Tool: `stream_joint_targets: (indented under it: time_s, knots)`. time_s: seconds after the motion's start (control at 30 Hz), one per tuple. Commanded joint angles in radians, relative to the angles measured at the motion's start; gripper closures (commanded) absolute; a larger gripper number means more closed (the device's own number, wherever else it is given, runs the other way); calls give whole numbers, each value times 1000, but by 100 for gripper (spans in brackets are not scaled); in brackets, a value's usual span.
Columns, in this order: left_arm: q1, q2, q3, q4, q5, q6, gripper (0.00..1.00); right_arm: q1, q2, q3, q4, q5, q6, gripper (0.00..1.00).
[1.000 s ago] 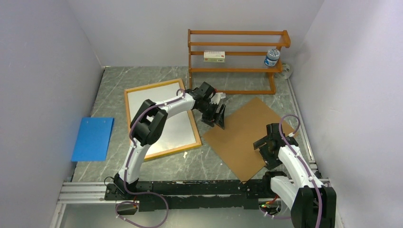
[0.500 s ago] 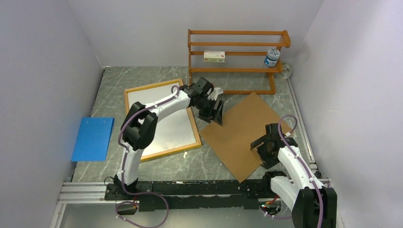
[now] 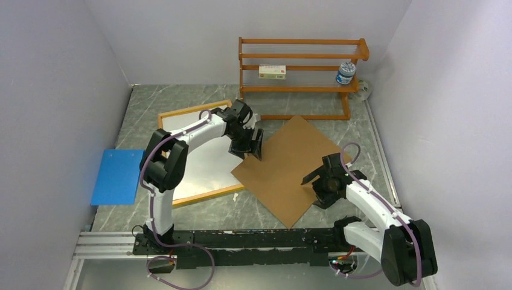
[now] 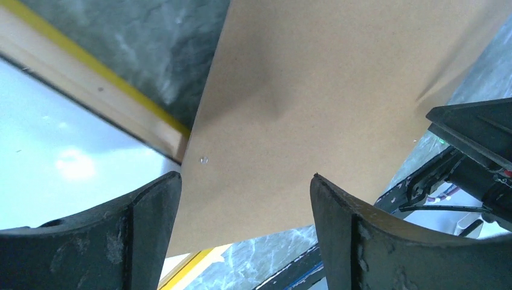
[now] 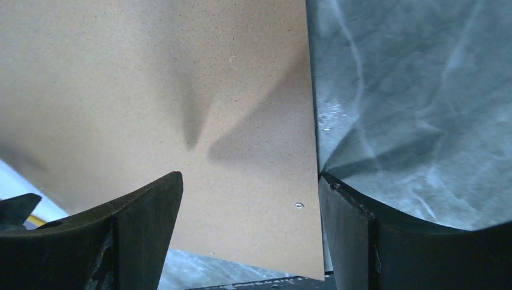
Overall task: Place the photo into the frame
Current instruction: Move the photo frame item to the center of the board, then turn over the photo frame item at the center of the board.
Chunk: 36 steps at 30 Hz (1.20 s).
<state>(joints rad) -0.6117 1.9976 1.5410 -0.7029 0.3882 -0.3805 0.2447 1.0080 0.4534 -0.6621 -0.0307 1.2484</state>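
- The board (image 3: 287,169) has slid left in the last second, and its left corner now laps over the right edge of the frame (image 3: 181,111).
- The left gripper (image 4: 247,178) has drawn back with it, jaws wide over that corner. The right gripper (image 5: 247,181) is wide too, over the board's right edge.
- The photo (image 3: 208,169) lies white side up inside the frame, left of the table's (image 3: 253,211) middle.
- The box (image 3: 272,72) and jar (image 3: 346,72) sit on the shelf (image 3: 302,57) at the far edge, labels too small to read.
- A blue sheet (image 3: 118,176) lies by the left edge.

Yellow-edged frame (image 4: 90,90), brown board (image 3: 290,172), grey-marbled table (image 3: 181,96)
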Motion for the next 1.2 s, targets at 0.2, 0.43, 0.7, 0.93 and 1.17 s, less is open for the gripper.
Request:
stream_joint_targets:
  time_s: [0.2,0.43,0.7,0.93,1.17]
  knots:
    - [115,-110,-55,-83,-78,28,6,13,35,-10,72,19,45,14]
    - [146,-88,-109,-77,65,68,12,13,24,-28,76,18,23,14]
    - [146,-70,-147,-42,173,39,26,14,-2,-54,97,4,23,14]
    - [145,-41,-151,-47,153,15,19,14,13,-56,123,-20,13,14]
    - [146,-6,-155,-35,269,17,22,14,11,-61,135,-28,5,14]
